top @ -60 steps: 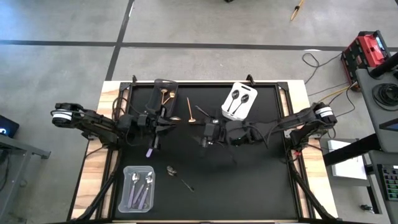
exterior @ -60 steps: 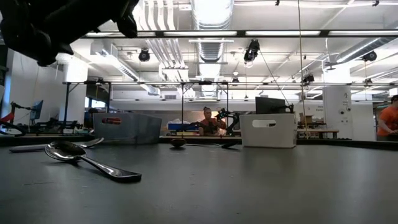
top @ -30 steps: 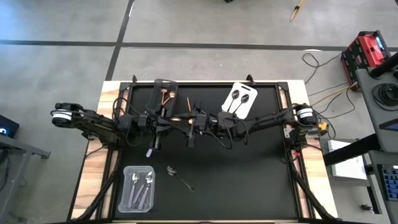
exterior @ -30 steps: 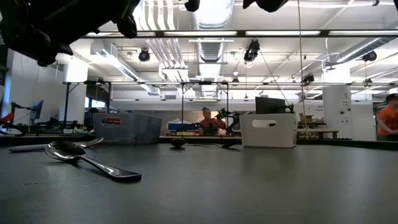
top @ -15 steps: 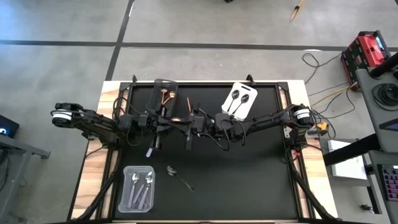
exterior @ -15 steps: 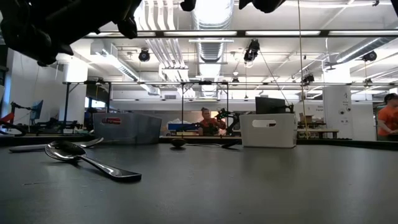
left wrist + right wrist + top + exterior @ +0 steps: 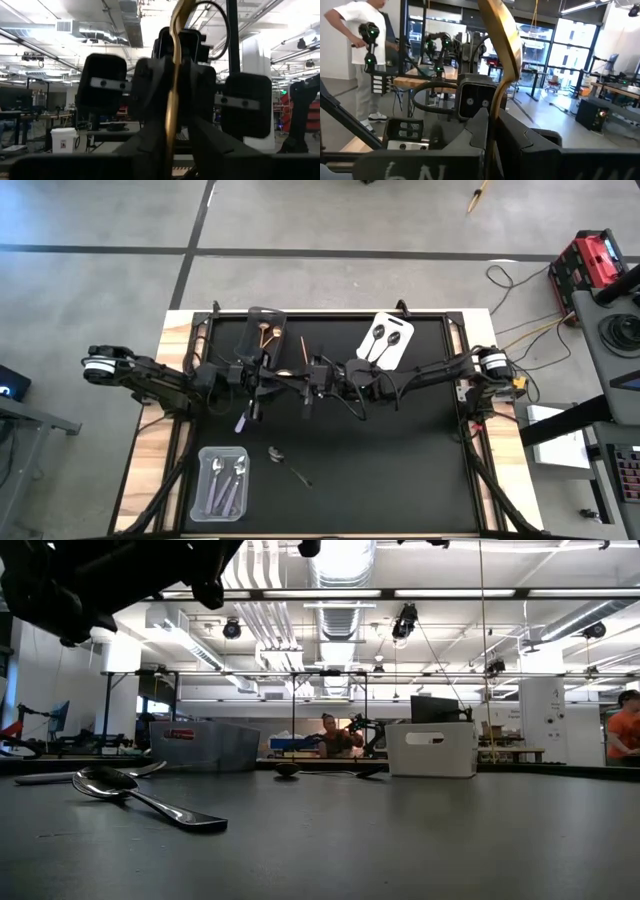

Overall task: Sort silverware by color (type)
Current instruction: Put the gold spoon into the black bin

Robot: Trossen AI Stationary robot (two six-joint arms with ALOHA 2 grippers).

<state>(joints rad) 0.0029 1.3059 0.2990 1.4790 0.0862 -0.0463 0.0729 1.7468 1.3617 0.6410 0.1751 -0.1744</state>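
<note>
High view: sorting looked partly done. The clear bin (image 7: 222, 481) at the near left held lilac-handled spoons (image 7: 228, 480), the white bin (image 7: 386, 341) two dark spoons (image 7: 375, 340), the dark bin (image 7: 264, 328) gold ones. A silver spoon (image 7: 286, 463) lay loose on the worktop (image 7: 400, 460) and a lilac-handled spoon (image 7: 241, 421) sat under the left arm, both unsorted. The left tool (image 7: 262, 380) and right tool (image 7: 310, 380) met near the worktop's middle, facing each other.

Low view: the loose silver spoon (image 7: 140, 796) lay flat, bowl up, slim and glossy; the bins stood far behind.

Left wrist view: a gold spoon (image 7: 173, 75) stood upright, clenched between the left tool's (image 7: 167, 150) fingers, the right tool directly behind it.

Right wrist view: the same gold spoon (image 7: 501, 55), thin and curved, was also grasped by the right tool (image 7: 492, 135). Judged a handover mid-transfer.
</note>
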